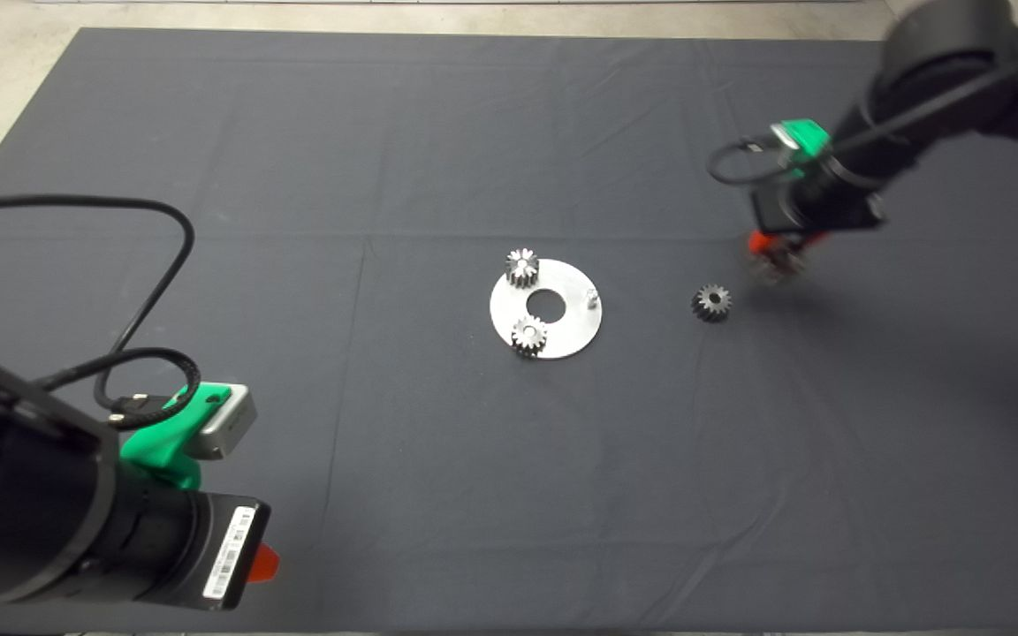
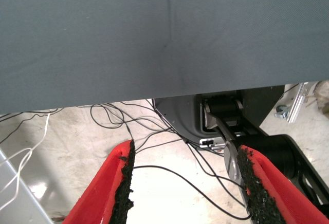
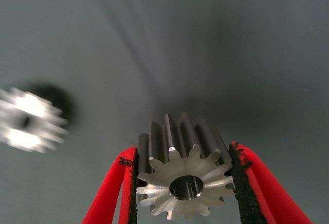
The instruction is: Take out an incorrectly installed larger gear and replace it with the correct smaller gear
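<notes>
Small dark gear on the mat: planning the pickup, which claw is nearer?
Right. The right claw, gripping a big gear, hangs just beside the small dark gear; the left claw waits far off.

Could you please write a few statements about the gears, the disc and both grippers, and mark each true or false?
1. The right gripper is shut on the larger gear. True.
2. Three gears sit on the metal disc. False: only two small silvery gears sit there.
3. The smaller gear lies on the mat, right of the disc. True.
4. The left gripper holds a gear. False: it is open and holds nothing, parked at the mat's near left edge.
</notes>
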